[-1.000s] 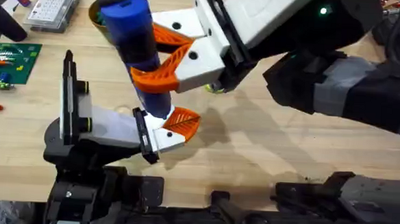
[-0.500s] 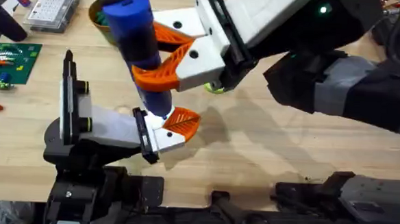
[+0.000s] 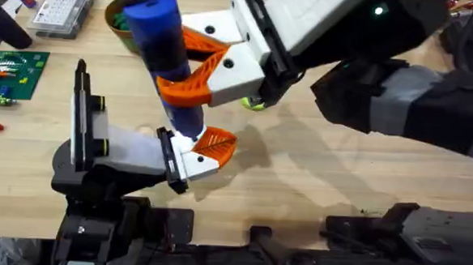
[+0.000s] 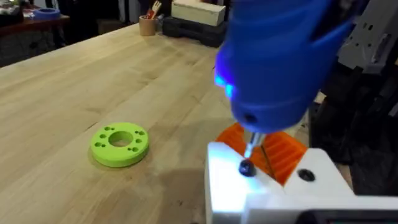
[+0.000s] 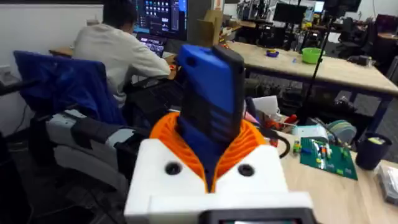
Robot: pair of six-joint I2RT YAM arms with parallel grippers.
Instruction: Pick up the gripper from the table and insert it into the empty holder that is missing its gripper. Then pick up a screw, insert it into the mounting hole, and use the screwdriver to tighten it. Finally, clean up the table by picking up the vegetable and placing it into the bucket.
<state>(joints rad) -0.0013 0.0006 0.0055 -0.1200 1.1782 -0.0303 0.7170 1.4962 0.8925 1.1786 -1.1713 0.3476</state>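
Between the right gripper's (image 3: pixel 193 69) orange pads you've got the screwdriver (image 3: pixel 161 51), pinched tight around its body and standing nearly upright, tilted a bit. In the right wrist view the blue body (image 5: pixel 211 118) rises straight up out of those pads (image 5: pixel 247 144), so the jaws are clamped on it, no gap showing.

Below that gripper, the thin metal tip (image 4: pixel 252 146) comes down onto a dark screw (image 4: pixel 246 167) sitting in the white block of the left gripper (image 3: pixel 199 151). A blue light glows on the screwdriver's nose (image 4: pixel 225 87) just above the tip. The left gripper has an orange pad (image 3: pixel 216 144) right beside the tip, but I can't tell from these views whether its jaws are spread or closed.

Just past the right gripper's far side, you can see a bit of the yellow-green disc (image 3: pixel 254 103) peeking out on the table, mostly hidden by the white finger housing. The bucket (image 3: pixel 119 22) sits behind the top of the screwdriver, its rim and part of its side showing.

Off to the side of the left gripper, that same green disc (image 4: pixel 119 144) with holes lies flat on the table (image 4: pixel 74 81), well apart from the screw.
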